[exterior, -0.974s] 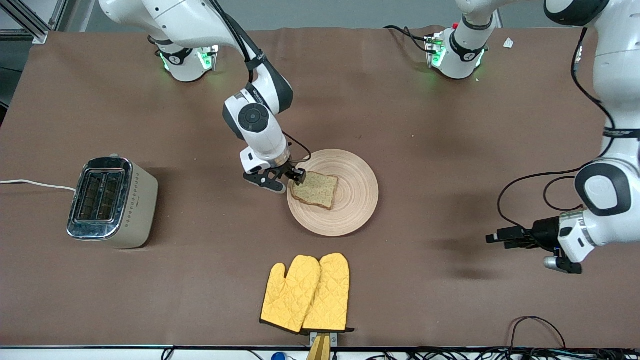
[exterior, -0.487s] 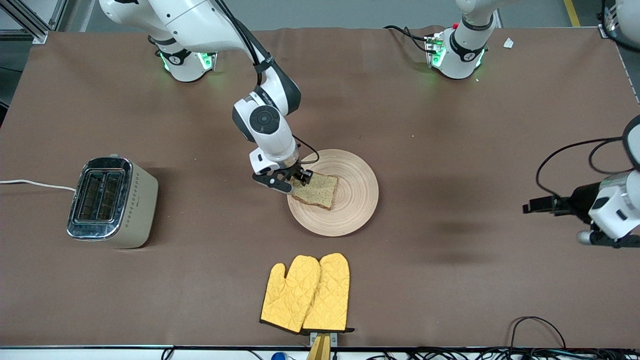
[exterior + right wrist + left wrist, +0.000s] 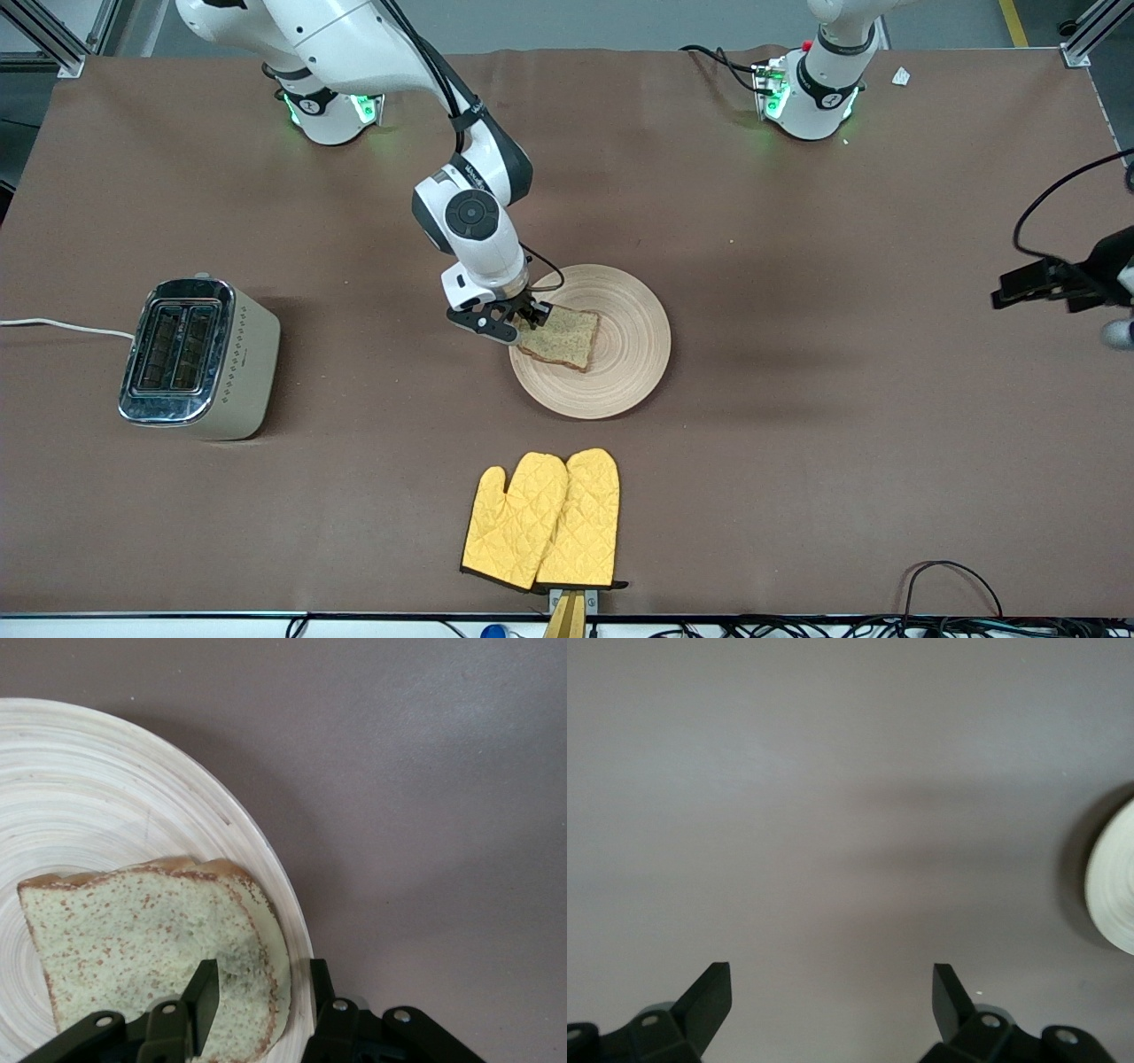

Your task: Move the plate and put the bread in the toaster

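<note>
With my right end effector (image 3: 523, 321) narrowed around the edge of the bread (image 3: 560, 338) on the plate (image 3: 620, 372), I judged squeezing gently wisest; my left end effector (image 3: 831, 985) was moving up and away, wide open.

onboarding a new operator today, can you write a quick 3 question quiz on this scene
1. True or false: the bread lies on the plate.
2. Which gripper straddles the bread's edge? A) left gripper B) right gripper
3. Fill in: the yellow oven mitts lie ____ to the front camera than the plate.

Key: 1 true; 2 B; 3 nearer. The toaster slots are empty, and the left gripper is moving up and away, open.
</note>
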### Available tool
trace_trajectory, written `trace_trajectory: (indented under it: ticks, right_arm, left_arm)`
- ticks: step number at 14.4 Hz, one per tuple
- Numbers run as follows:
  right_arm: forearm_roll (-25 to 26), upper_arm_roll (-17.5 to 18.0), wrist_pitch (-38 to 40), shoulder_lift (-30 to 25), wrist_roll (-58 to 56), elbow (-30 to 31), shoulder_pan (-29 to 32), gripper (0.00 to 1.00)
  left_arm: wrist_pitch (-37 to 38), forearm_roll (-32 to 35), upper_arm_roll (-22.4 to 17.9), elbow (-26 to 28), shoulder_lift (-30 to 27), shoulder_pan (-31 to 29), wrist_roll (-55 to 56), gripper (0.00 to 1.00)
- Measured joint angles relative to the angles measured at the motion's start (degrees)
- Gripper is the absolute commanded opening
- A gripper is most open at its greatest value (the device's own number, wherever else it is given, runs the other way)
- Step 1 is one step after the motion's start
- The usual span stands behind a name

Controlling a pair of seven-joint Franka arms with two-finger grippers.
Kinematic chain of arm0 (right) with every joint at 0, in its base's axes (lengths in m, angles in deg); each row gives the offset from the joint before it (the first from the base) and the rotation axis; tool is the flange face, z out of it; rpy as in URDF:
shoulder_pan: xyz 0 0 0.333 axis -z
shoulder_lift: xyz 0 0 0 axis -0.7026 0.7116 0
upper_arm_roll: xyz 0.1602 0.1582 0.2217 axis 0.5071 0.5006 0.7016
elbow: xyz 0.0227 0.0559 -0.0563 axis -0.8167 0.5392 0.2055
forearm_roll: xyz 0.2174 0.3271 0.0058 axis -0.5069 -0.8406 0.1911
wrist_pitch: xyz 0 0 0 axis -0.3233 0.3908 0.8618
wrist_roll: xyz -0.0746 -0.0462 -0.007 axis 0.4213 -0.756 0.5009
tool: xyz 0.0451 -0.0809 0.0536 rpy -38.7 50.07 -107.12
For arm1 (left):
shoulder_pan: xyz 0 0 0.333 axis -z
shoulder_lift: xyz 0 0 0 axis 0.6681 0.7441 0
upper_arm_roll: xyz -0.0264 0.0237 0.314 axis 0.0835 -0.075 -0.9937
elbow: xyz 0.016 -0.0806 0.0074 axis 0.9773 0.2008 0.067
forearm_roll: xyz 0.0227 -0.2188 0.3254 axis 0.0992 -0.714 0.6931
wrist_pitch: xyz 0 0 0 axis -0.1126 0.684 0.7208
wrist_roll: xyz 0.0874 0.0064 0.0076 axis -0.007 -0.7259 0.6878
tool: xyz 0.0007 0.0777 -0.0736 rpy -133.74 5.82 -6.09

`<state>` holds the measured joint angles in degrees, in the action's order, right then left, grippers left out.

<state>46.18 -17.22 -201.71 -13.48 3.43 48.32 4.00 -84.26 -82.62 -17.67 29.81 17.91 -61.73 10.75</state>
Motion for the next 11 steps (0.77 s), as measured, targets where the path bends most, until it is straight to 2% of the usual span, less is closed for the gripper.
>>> trace_trajectory:
  ticks: [4,8,11]
  right_arm:
    - [0.07,0.00,0.07,0.00,0.00,-0.02,-0.03,0.41]
    - [0.09,-0.01,0.11,0.00,0.21,-0.02,-0.05,0.36]
    - [0.10,-0.01,0.20,0.06,0.50,-0.01,-0.05,0.34]
  left_arm:
    - [1.07,1.68,-1.12,-1.84,-3.35,-0.57,0.00,1.00]
    - [3.05,-0.09,-1.32,-2.26,-3.37,-2.84,0.01,1.00]
    - [4.25,-0.96,-1.37,-2.50,-3.65,-1.58,0.35,1.00]
